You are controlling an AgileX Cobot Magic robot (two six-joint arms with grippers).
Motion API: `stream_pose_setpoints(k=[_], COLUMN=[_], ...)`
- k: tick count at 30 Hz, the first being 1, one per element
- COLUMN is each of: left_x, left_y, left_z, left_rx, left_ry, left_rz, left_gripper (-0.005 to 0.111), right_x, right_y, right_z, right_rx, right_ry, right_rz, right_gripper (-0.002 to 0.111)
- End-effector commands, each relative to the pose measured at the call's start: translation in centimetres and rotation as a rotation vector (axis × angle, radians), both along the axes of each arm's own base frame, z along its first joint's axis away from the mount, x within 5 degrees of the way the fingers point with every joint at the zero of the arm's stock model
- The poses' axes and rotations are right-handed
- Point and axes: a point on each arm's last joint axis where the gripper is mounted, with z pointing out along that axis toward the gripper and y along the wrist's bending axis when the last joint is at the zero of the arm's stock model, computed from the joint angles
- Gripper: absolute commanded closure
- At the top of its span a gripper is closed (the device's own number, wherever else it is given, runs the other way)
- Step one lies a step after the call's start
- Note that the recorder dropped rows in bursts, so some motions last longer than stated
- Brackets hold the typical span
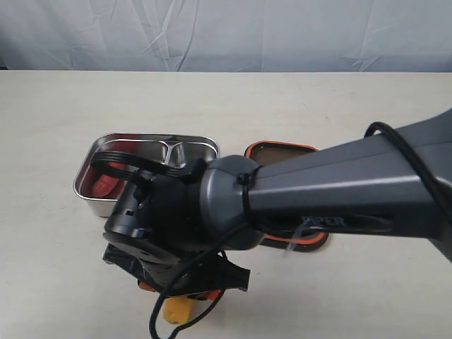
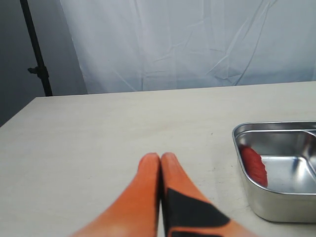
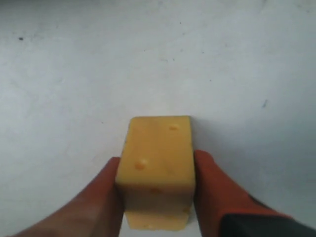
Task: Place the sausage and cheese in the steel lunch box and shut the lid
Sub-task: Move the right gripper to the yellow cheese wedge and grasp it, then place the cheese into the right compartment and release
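My right gripper (image 3: 158, 159) had its fingers pressed against both sides of the cheese (image 3: 157, 145) on the table (image 3: 74, 74), and my left gripper (image 2: 159, 157) was closed on nothing. Farther off, the sausage (image 2: 254, 165) lay in the box (image 2: 276, 210), in the compartment away from the lid (image 1: 282, 151) beside it.

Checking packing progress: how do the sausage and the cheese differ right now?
The sausage is dark red; the cheese is yellow. The sausage lies inside the steel lunch box; the cheese sits outside it on the table. No gripper touches the sausage; the right gripper clasps the cheese between its jaws. Both are small food pieces.
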Motion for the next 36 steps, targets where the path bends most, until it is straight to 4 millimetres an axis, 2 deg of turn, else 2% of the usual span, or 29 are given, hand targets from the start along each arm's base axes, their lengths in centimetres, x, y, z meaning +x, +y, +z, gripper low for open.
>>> stream_pose_setpoints(k=[1, 7, 9, 11, 14, 19, 25, 28, 32, 34, 36], left_x=[0.0, 0.0, 0.0, 0.0, 0.0, 0.0, 0.0, 0.0, 0.0, 0.0, 0.0], left_y=[0.0, 0.0, 0.0, 0.0, 0.0, 0.0, 0.0, 0.0, 0.0, 0.0, 0.0], left_z=[-0.1, -0.1, -0.1, -0.1, -0.1, -0.1, -0.1, -0.1, -0.1, -0.1, -0.1], left_rx=[-0.002, -0.002, -0.002, -0.002, -0.002, -0.002, -0.002, -0.002, -0.002, -0.002, -0.002], left_ry=[-0.005, -0.005, -0.005, -0.005, -0.005, -0.005, -0.005, -0.005, -0.005, -0.005, -0.005], left_rz=[0.003, 0.003, 0.003, 0.003, 0.003, 0.003, 0.003, 0.003, 0.003, 0.003, 0.003], left_gripper=[0.107, 0.107, 0.107, 0.107, 0.107, 0.107, 0.107, 0.107, 0.107, 0.107, 0.107], right_x=[0.0, 1.6, 2.8, 4.5, 7.0, 10.2, 11.6, 11.7, 11.8, 11.8, 11.8], right_y=[-0.4, -1.5, -1.9, -2.5, -2.3, -2.6, -2.9, -2.4, -2.1, -2.2, -2.2], right_z=[3.7, 8.8, 9.5, 9.7, 9.2, 8.3, 6.7, 6.3, 5.6, 5.5, 5.5], right_rx=[0.046, 0.114, 0.111, 0.109, 0.202, 0.282, 0.236, 0.268, 0.268, 0.257, 0.25], right_ry=[-0.107, -0.351, -0.414, -0.439, -0.446, -0.46, -0.458, -0.459, -0.451, -0.447, -0.454], right_rz=[0.084, 0.159, 0.151, 0.125, 0.121, 0.099, 0.139, 0.183, 0.189, 0.186, 0.197], right_gripper=[0.108, 0.108, 0.109, 0.109, 0.109, 0.109, 0.108, 0.096, 0.066, 0.058, 0.056])
